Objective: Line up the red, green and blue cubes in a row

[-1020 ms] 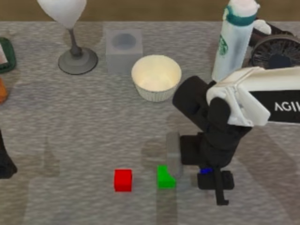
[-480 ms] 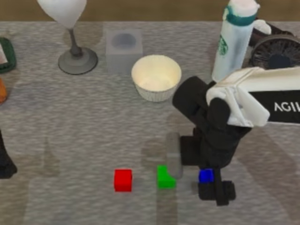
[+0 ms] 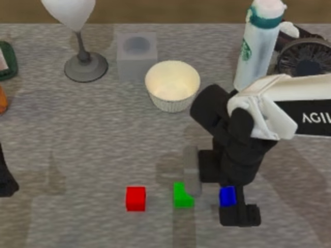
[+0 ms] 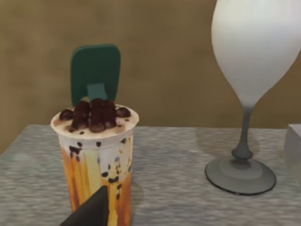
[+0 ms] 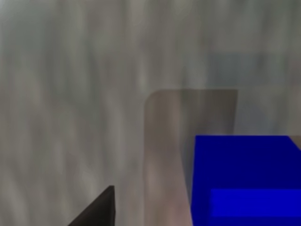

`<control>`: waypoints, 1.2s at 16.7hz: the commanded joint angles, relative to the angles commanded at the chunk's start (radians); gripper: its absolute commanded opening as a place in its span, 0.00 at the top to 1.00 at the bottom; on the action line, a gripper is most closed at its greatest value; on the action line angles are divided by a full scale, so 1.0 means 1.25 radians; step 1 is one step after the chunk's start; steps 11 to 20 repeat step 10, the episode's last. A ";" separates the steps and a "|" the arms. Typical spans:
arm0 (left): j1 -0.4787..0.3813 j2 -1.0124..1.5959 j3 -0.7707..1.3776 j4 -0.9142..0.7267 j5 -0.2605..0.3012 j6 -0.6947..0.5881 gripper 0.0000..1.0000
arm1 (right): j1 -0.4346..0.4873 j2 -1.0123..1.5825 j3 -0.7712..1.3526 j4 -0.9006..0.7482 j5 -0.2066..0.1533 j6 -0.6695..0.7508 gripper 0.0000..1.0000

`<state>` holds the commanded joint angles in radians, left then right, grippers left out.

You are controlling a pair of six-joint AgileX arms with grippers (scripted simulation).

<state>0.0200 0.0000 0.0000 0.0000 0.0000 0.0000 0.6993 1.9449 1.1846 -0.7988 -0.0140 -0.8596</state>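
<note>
Looking down from the top view, the red cube (image 3: 135, 198), green cube (image 3: 181, 195) and blue cube (image 3: 227, 196) sit in a row near the table's (image 3: 93, 134) front edge, apart from one another. The right gripper (image 3: 240, 215) hangs just in front of the blue cube, its arm reaching in from the right edge; how far its fingers are spread cannot be told here. The left arm (image 3: 6, 178) sits parked at the left edge.

The left wrist view shows a topped drink cup (image 4: 97, 155) and a white goblet (image 4: 249, 70); finger spread unreadable.

The right wrist view shows the blue cube (image 5: 244, 179) close, resting on the table, ungripped.
</note>
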 joint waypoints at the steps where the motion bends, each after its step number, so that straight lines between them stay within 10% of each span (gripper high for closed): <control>1: 0.000 0.000 0.000 0.000 0.000 0.000 0.00 | 0.001 -0.001 0.002 -0.003 0.000 -0.001 0.00; 20: 0.000 0.000 0.000 0.000 0.000 0.000 0.00 | 0.004 -0.083 0.126 -0.210 0.000 -0.005 0.00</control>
